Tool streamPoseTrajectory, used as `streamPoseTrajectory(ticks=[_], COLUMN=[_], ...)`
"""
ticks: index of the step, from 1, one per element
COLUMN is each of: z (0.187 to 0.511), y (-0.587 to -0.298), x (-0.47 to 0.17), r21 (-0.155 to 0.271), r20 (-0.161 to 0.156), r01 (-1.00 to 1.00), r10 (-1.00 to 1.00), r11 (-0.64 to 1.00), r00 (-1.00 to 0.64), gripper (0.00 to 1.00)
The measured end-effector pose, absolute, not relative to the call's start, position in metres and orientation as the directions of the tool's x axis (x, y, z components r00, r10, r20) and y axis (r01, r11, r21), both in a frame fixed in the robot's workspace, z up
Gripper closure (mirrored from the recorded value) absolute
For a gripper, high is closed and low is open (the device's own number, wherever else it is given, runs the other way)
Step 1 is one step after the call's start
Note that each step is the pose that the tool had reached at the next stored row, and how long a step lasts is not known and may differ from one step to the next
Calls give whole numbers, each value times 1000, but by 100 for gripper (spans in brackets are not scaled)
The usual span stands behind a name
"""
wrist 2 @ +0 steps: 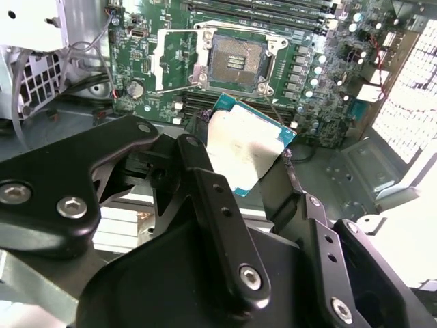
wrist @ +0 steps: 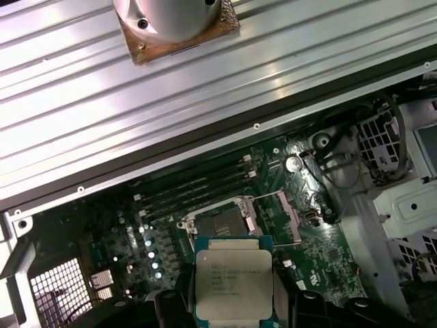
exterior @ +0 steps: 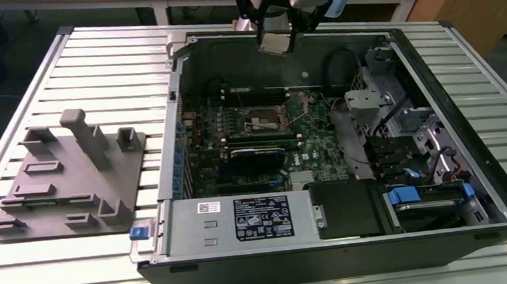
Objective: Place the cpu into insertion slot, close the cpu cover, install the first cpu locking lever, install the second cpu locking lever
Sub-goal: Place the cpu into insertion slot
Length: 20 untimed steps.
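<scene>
My gripper point(exterior: 275, 40) hangs above the far wall of the open computer case point(exterior: 176, 154), shut on the cpu point(exterior: 275, 42). Both wrist views show the cpu point(wrist 2: 246, 147) point(wrist: 233, 281), a silver-topped square chip with a green edge, clamped between black fingers point(wrist 2: 205, 184). Well below it on the green motherboard point(exterior: 316, 137) lies the insertion slot point(exterior: 265, 120) point(wrist 2: 237, 60) point(wrist: 217, 224), its tan pin field bare. The cpu cover point(wrist 2: 161, 60) point(wrist: 289, 217) is swung open to one side of the slot.
Long black memory slots point(wrist: 194, 191) run beside the socket. A power supply point(exterior: 259, 218) fills the case's near side, and a drive cage point(exterior: 395, 119) with cables stands on the exterior view's right. A grey fixture plate point(exterior: 68, 175) rests on the slatted table point(exterior: 95, 52).
</scene>
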State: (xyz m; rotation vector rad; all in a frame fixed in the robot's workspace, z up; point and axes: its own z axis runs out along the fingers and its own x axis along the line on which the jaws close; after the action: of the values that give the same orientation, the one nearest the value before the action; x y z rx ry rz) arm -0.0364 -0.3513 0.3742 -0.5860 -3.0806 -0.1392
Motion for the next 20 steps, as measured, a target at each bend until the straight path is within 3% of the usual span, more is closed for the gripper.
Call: streamPoseTrajectory(ticks=[20], z=[374], y=[-351], x=[-36], r21=[86], r20=[19], r01=[398], r10=[398], r11=[913], r00=[-917], gripper=[46])
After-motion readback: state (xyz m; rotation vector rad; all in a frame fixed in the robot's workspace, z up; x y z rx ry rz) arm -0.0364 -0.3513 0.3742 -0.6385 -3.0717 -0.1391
